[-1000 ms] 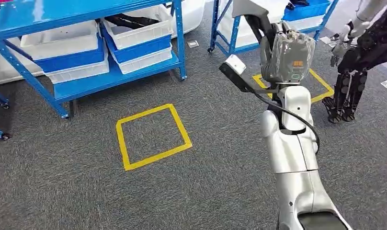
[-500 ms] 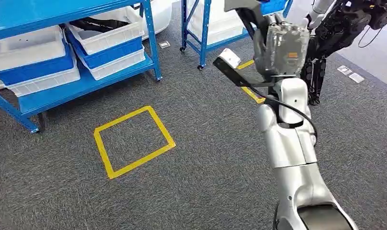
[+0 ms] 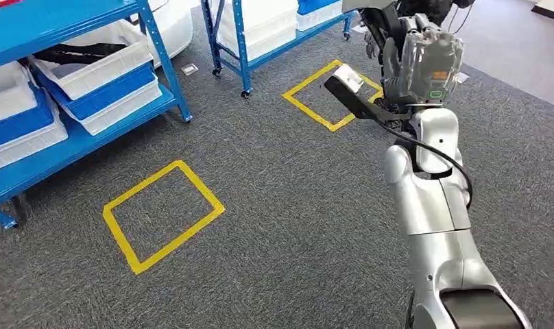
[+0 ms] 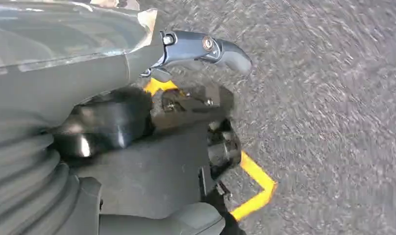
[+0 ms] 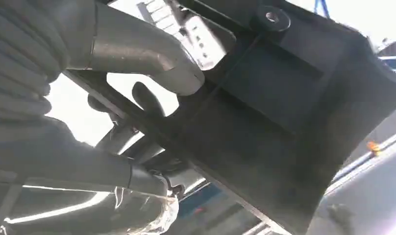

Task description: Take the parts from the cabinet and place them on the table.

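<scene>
Right hand (image 3: 425, 65) raised, holding a dark flat part (image 5: 284, 112) over the carpet.

Right wrist view: thumb and fingers (image 5: 147, 100) clamp the part's edge, so it sits in the hand, up in the air. Left hand (image 4: 88, 73): one dark finger extended, nothing visibly held; the hand is open. Blue shelving (image 3: 75, 20) with white bins (image 3: 89, 68) stands to the left. Yellow tape squares (image 3: 161, 214) mark the carpet (image 3: 288, 205).
</scene>
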Motion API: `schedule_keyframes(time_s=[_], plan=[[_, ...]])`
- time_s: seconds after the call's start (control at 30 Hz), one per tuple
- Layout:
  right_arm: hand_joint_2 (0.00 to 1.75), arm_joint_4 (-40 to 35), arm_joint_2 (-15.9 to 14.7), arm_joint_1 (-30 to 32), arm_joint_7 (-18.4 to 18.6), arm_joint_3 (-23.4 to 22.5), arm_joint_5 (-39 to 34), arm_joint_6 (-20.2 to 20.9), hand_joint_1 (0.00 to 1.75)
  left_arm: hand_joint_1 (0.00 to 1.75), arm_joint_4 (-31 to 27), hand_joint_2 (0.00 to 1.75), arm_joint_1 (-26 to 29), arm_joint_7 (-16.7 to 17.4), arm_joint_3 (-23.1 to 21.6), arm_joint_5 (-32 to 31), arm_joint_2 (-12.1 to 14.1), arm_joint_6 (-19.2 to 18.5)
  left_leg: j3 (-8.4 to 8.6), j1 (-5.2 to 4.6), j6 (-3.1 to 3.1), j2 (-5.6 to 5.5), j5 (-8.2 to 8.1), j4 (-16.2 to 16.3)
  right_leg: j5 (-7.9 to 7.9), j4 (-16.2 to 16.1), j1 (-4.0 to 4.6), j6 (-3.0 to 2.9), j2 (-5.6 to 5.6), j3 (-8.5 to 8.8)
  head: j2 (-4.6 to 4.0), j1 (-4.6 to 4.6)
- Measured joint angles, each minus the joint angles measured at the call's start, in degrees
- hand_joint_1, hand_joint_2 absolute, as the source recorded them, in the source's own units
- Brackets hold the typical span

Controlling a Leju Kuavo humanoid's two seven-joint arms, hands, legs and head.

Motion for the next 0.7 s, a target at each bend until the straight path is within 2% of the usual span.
schedule_keyframes(time_s=[0.03,0.07,0.1,0.13,0.17,0.2,0.23,0.27,0.3,0.33,0.37,0.4,0.43,0.47,0.5,0.57,0.6,0.63,0.7], plan=[[1.75,0.0,-0.02,0.08,0.0,0.0,0.0,0.0,1.75,0.0,0.0,1.75,-0.02,0.0,-0.15,-0.04,0.02,0.02,-2.34,-0.01,-0.07,-0.35,-2.09,4.95,0.04,0.01,0.11,-0.06,0.62,-0.09,0.0,-0.04],[1.75,0.0,-0.11,0.24,0.0,0.0,0.0,0.0,1.75,0.0,0.0,1.75,-0.03,0.0,-0.33,-0.04,0.02,0.02,-4.44,-0.01,0.01,-0.44,-3.34,9.07,0.13,0.02,0.29,-0.21,1.28,-0.16,0.0,-0.02],[1.75,0.02,-0.22,0.4,0.0,0.0,0.0,0.0,1.75,0.0,0.0,1.75,-0.07,0.0,-0.46,-0.07,0.02,0.0,-5.32,-0.04,0.15,-0.44,-3.14,10.51,0.15,0.02,0.43,-0.23,1.98,-0.18,0.0,0.0],[1.75,0.07,-0.28,0.52,0.0,0.0,0.0,0.0,1.75,0.0,0.0,1.75,-0.09,0.0,-0.52,-0.15,0.02,0.0,-4.86,-0.05,0.46,-0.46,-1.65,9.2,0.26,0.03,0.55,-0.4,2.66,-0.17,0.0,-0.02],[1.75,0.07,-0.35,0.56,0.0,0.0,0.0,0.0,1.75,0.0,0.0,1.75,-0.1,0.0,-0.55,-0.13,0.02,0.02,-3.11,-0.07,0.88,-0.72,0.91,5.4,0.27,0.03,0.68,-0.39,3.45,-0.13,0.0,0.0],[1.75,0.04,-0.42,0.55,0.0,0.0,0.0,0.0,1.75,0.0,0.0,1.75,-0.11,0.0,-0.61,-0.15,0.02,0.0,-0.44,-0.21,1.47,-1.42,3.84,-0.08,0.29,0.03,0.86,-0.38,4.23,0.01,0.0,-0.02],[1.75,0.04,-0.46,0.54,0.0,-0.02,0.0,0.0,1.75,0.0,0.0,1.75,-0.12,0.0,-0.78,-0.2,0.08,0.02,2.27,-0.27,2.3,-3.7,6.35,-5.46,0.31,0.02,0.69,-0.36,4.87,0.09,0.0,0.04],[1.75,0.04,-0.5,0.49,0.04,-0.02,0.08,-0.04,1.75,0.0,0.0,1.75,-0.11,0.04,-1.02,-0.56,0.33,0.15,3.24,-0.17,3.04,-6.43,5.67,-7.27,0.42,0.05,0.76,-0.17,5.18,-0.07,0.0,0.37],[1.75,0.04,-0.5,0.45,0.11,-0.02,0.26,-0.11,1.75,0.0,0.0,1.75,-0.12,0.09,-1.37,-1.2,0.15,0.67,3.42,-0.44,2.9,-6.06,5.87,-8.0,0.53,0.11,0.49,0.02,5.9,-0.38,0.0,0.16],[1.75,0.04,-0.5,0.66,0.31,-0.02,0.41,-0.33,1.75,0.0,0.0,1.75,-0.14,0.5,-1.83,-2.27,0.13,1.35,3.35,-0.75,2.9,-5.57,5.85,-8.02,0.83,0.05,0.17,0.47,6.41,-0.7,0.0,-0.33],[1.75,0.04,-0.57,0.93,0.48,-0.02,0.78,-0.41,1.75,0.0,0.0,1.75,-0.19,0.96,-2.44,-3.35,0.18,2.11,3.4,-0.99,2.95,-5.03,5.91,-8.13,1.03,-0.13,-0.13,0.77,7.04,-0.86,0.0,-0.3],[1.75,0.04,-0.74,0.97,0.72,-0.07,1.24,-0.59,1.75,0.0,-0.02,1.75,-0.24,1.55,-3.32,-4.97,0.07,2.97,3.71,-0.95,3.06,-4.18,6.34,-8.82,1.34,-0.4,0.04,1.26,7.89,-1.02,0.0,-0.35],[1.75,0.04,-0.89,1.11,0.93,-0.17,1.48,-0.74,1.75,0.0,-0.02,1.75,-0.27,2.09,-3.94,-6.03,-0.11,3.68,4.03,-0.03,2.87,-3.34,6.96,-9.91,1.1,0.27,0.13,1.04,7.0,-1.19,0.0,-0.31],[1.75,0.04,-1.01,1.24,1.2,-0.26,1.96,-1.53,1.75,0.0,-0.04,1.75,-0.35,3.03,-5.26,-8.17,-0.2,5.13,4.37,-0.26,3.01,-2.6,7.17,-10.4,-0.36,2.36,0.52,0.76,3.29,-2.76,0.0,-0.03],[1.75,0.04,-1.03,1.28,1.38,-0.31,2.32,-1.84,1.75,0.0,-0.04,1.75,-0.38,3.96,-6.21,-9.49,-0.13,5.95,4.42,-0.19,3.0,-1.6,7.22,-10.38,-2.17,6.19,0.51,0.66,1.71,-4.69,0.0,0.28],[1.75,0.04,-0.9,1.92,1.79,-0.35,2.97,-2.3,1.75,0.0,-0.04,1.75,-0.53,6.08,-8.83,-12.75,-0.09,8.03,4.2,-0.31,2.99,0.12,7.19,-10.34,-5.32,15.01,0.11,0.97,0.66,-8.9,0.0,0.53],[1.75,0.04,-1.01,2.37,2.01,-0.48,3.28,-2.34,1.75,0.0,-0.04,1.75,-0.64,6.69,-9.95,-14.06,0.04,8.59,4.1,-0.31,2.96,0.78,7.19,-10.33,-5.89,17.3,-0.12,1.33,0.54,-9.92,0.0,0.61],[1.75,0.04,-1.07,2.96,2.19,-0.63,3.54,-2.34,1.75,0.0,-0.04,1.75,-0.74,7.35,-11.28,-15.35,0.15,9.05,4.1,-0.27,2.92,1.46,7.16,-10.32,-5.66,17.35,-0.4,1.83,0.45,-9.84,0.0,0.52],[1.75,0.02,-1.18,3.78,2.36,-1.16,4.13,-2.36,1.75,0.0,-0.04,1.75,-1.03,8.55,-13.44,-16.59,0.26,9.75,4.21,-0.11,2.55,2.66,6.94,-10.18,-2.78,9.96,-0.92,3.24,-0.35,-5.58,0.0,0.55]])
